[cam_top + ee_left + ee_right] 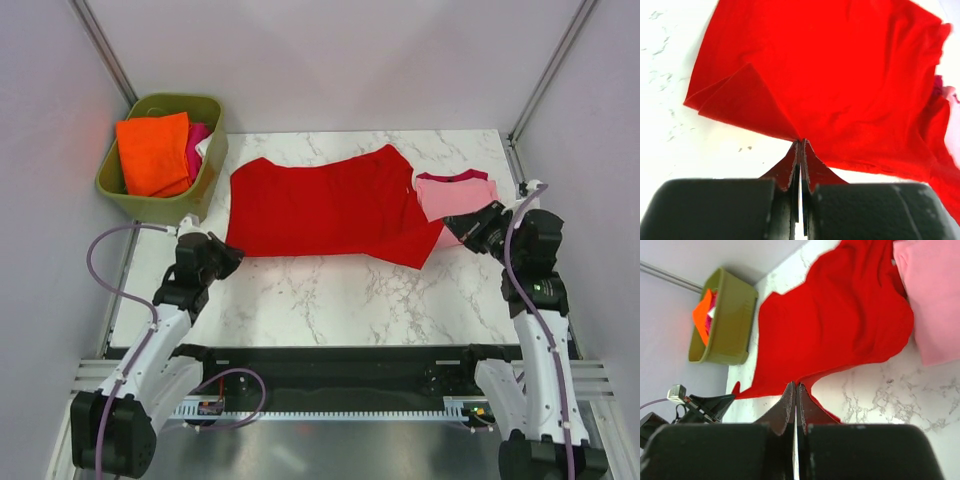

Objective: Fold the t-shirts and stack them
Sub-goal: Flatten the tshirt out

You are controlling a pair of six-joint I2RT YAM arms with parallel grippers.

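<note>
**A:** How did the left jaws stand?

**B:** They were pressed together and pinching a thin bit of hem at the near left corner of the red t-shirt (840,75). The right jaws were closed the same way on its near right corner, as far as the wrist view showed.

**A:** And the shirt itself?

**B:** It lay spread across the far half of the table (330,300), between the two arms. Its right side touched the pink t-shirt (462,195) by the table's right edge. I couldn't tell which lay over which.

**A:** So what worried you?

**B:** The grip first. Each pinch held very little cloth, so I judged a quick lift could pull the hem out of one side. The shirt would then hang from a single corner.

**A:** And if both held?

**B:** Then the fold could go wrong. A flap at the left corner was already doubled over, and carrying it across would probably press that crease into the fold. If the arms rose unevenly, the edge would land crooked.

**A:** What about the pink one?

**B:** Where the two met, the red cloth might drag it along and rumple it before its own turn came.

**A:** Anything farther out?

**B:** The olive tub (150,208) stood just beyond the shirt's far left corner. A wide swing could snag cloth on its rim.
</note>
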